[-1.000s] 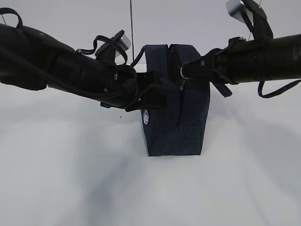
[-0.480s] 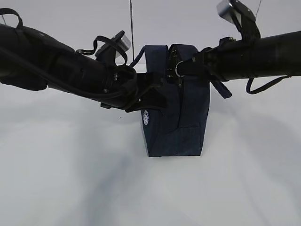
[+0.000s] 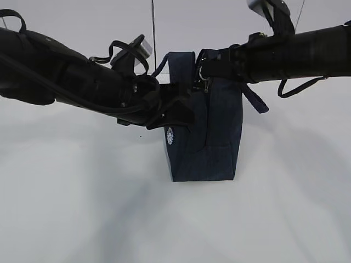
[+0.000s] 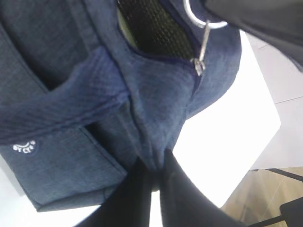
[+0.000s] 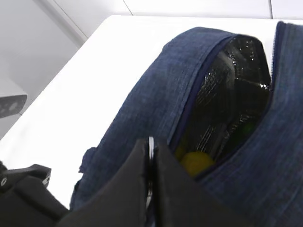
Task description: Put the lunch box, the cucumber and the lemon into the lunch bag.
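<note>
The navy lunch bag stands upright on the white table, its top partly unzipped. My left gripper is shut on a fold of the bag's fabric at its left side, also seen in the left wrist view. My right gripper is shut on the metal ring pull of the zipper at the bag's top. Through the opening I see the yellow lemon inside the bag, against the dark lining. A sliver of pale green lid shows inside. The cucumber is hidden.
The white table surrounds the bag. A loop handle hangs off the bag's right side under the right arm. The table's edge lies close behind the bag in the left wrist view.
My right gripper has moved left with the ring pull, along the bag's top. The left gripper has kept its hold and stayed in place.
</note>
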Robot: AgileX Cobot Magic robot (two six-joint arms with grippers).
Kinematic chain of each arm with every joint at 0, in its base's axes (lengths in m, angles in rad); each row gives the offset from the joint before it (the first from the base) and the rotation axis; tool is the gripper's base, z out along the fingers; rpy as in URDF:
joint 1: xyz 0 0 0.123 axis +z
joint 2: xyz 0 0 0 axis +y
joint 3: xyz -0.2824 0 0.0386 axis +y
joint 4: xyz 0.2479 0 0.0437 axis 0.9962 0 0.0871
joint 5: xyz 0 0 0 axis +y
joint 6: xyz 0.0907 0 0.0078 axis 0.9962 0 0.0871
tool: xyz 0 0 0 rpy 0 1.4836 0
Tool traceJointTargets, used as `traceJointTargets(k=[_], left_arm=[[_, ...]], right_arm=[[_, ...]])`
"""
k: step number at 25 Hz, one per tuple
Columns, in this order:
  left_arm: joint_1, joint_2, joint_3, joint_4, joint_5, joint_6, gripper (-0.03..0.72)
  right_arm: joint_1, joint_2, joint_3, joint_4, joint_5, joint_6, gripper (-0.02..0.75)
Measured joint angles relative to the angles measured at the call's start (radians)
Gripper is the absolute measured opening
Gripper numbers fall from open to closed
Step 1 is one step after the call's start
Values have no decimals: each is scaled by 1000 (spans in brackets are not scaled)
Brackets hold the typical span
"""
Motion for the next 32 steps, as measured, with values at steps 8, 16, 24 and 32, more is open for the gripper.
traceJointTargets(k=[8,16,24,32], left_arm=[[0,0,0,7,6,0,-5],[0,0,0,11,21,0,-5],[0,0,0,19,29,0,-5],[0,0,0,27,37,0,-5]], right_arm=[[4,9,-6,0,-22,17,7],[5,9,-6,0,-48,123,7],[5,9,-8,-48,-52,399,7],[5,9,-10,-98,-48,541,7]])
